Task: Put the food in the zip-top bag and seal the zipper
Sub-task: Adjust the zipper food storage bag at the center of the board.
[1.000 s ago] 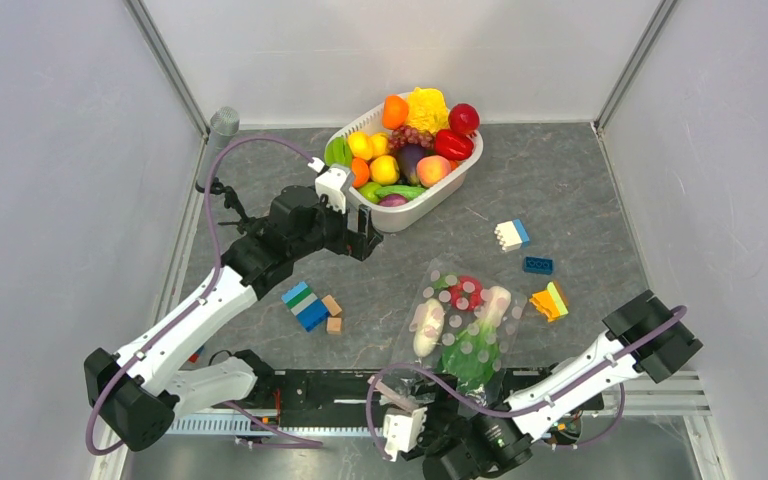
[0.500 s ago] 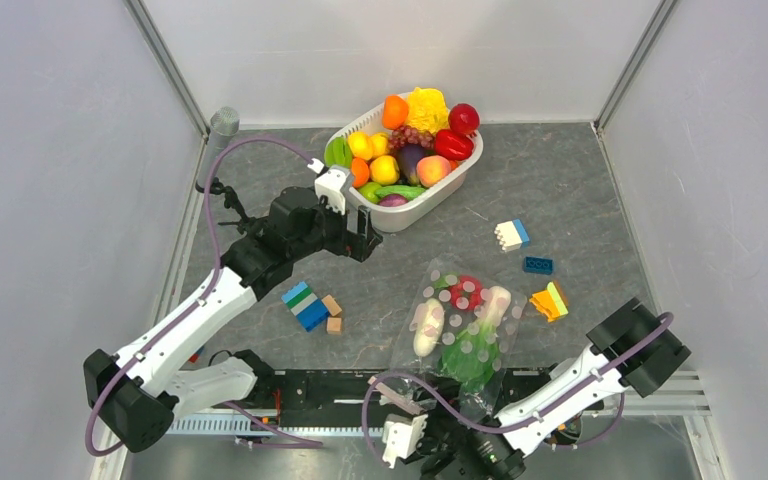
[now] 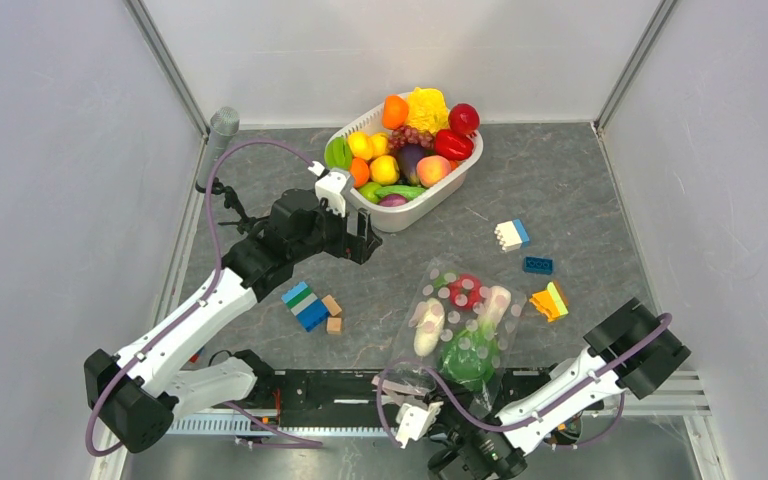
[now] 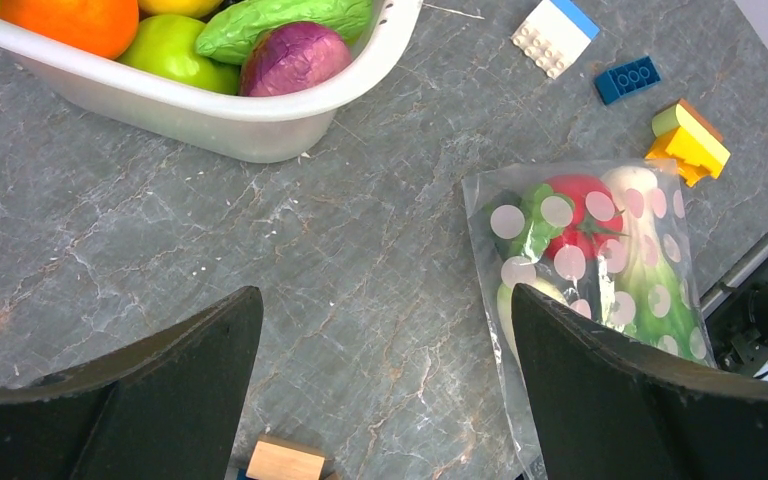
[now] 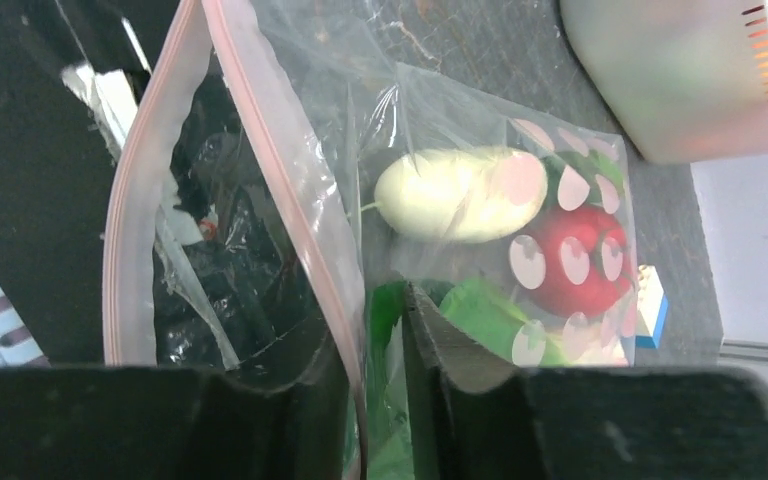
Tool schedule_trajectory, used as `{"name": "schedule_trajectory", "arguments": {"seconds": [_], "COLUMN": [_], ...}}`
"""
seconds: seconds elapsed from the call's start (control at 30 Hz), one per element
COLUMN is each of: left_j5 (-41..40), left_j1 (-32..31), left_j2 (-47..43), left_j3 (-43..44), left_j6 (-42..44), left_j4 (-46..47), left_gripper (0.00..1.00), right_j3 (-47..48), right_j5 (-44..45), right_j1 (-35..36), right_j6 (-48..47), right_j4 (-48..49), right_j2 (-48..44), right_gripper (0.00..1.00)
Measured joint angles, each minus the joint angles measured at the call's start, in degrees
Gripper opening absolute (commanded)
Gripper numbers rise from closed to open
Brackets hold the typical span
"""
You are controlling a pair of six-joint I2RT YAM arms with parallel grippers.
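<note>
Several pieces of food (image 5: 455, 195) lie inside the zip-top bag (image 5: 440, 110), just ahead of the right gripper (image 5: 380, 300) (green leafy one nearest, red tomato (image 5: 570, 260) beyond it). That gripper is pinched on the pink zipper (image 5: 256, 130) at one lip. The mouth gapes open to its left, so we judge the pinch is there to hold the bag steady and open for loading. Our left gripper (image 4: 385, 295) hangs spread wide over the counter (image 4: 160, 250), holding nothing. The basket (image 4: 210, 115) sits ahead to its left, the bag ahead to its right. More food fills the basket, so we reckon sealing is not yet due.
</note>
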Motion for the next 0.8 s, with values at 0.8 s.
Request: {"name": "schedule_trajectory", "arguments": {"seconds": [0.8], "left_j5": [-0.83], "left_j1": [0.26], "left_j2": [2.47], "left_j3": [6.03], "left_j6": [1.42], "left_j4": [-3.45], "left_gripper": [1.00], "right_j3": [-4.70], "right_j5": [5.79], "right_j1": [-16.59], "right_j6": [-27.54], "right_j4": [27.32], "right_j2": [-49.90], "right_gripper": [0.00]}}
